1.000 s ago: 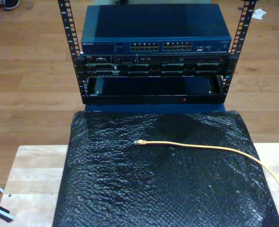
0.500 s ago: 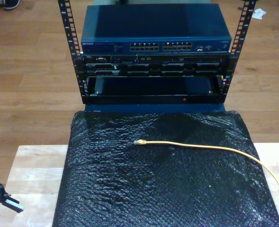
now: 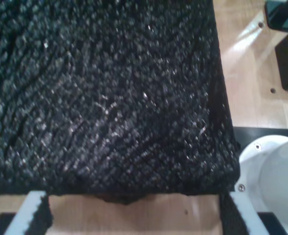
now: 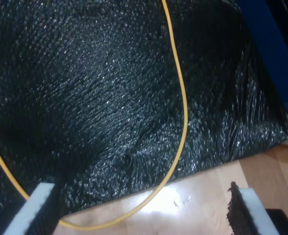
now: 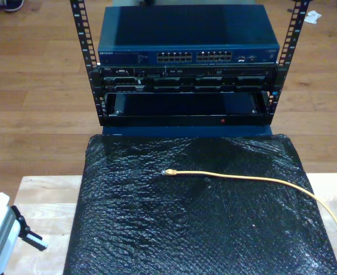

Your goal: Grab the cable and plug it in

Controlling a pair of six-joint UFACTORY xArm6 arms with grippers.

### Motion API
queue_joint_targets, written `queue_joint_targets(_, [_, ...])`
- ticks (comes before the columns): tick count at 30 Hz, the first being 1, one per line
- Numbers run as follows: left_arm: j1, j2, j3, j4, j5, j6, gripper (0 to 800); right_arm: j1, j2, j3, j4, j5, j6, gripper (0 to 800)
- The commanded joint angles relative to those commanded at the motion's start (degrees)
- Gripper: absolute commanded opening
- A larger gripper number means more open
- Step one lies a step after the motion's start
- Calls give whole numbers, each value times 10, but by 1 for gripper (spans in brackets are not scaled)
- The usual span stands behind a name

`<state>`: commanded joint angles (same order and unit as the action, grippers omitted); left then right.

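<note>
The cable (image 5: 260, 179) lay loose on the black mat (image 5: 157, 229), its plug (image 5: 168, 172) near the mat's middle, below the rack (image 5: 185, 63). My first gripper (image 3: 129, 215) stood wide and empty at the mat's edge. My second gripper (image 4: 144, 210) stood wide too, above the cable's bend (image 4: 183, 122).

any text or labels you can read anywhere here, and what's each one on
"NETGEAR": white letters on the front of the blue network switch, toward the exterior view's left; small and soft, so this is my best reading.
Small white markings beside the switch's ports: too small to read.
Labels on the black units in the rack below it: too blurred to read.
No text on the yellow cable, the black bubble wrap or the wooden table.
</note>
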<state>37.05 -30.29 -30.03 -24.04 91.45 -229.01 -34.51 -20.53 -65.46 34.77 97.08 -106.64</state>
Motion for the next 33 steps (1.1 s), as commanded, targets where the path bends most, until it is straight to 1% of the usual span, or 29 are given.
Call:
queue_joint_targets(3, [-11,1,1,-8,0,0,800,30,0,0,0,-4,18,792])
queue_joint_targets(6, [-22,2,2,-10,-3,0,800,63,0,4,0,-32,26,792])
queue_joint_targets(9, [-32,4,2,-10,-6,0,800,105,0,11,-1,-57,57,792])
queue_joint_targets(13, [-41,7,1,-11,-14,-2,800,153,0,23,-1,-101,68,792])
queue_joint_targets(17, [-47,9,1,-21,-27,-9,800,198,11,24,-4,-135,104,792])
queue_joint_targets(24, [-87,10,-3,-31,-33,-25,800,265,25,24,-5,-174,130,792])
queue_joint_targets(27, [-95,22,-17,-32,-44,-28,800,296,31,24,-6,-202,142,792])
queue_joint_targets(31, [-95,41,-35,-32,-45,-40,800,323,40,24,-7,-220,150,792])
queue_joint_targets(33, [-96,44,-38,-33,-45,-46,800,331,45,24,-8,-225,153,792])
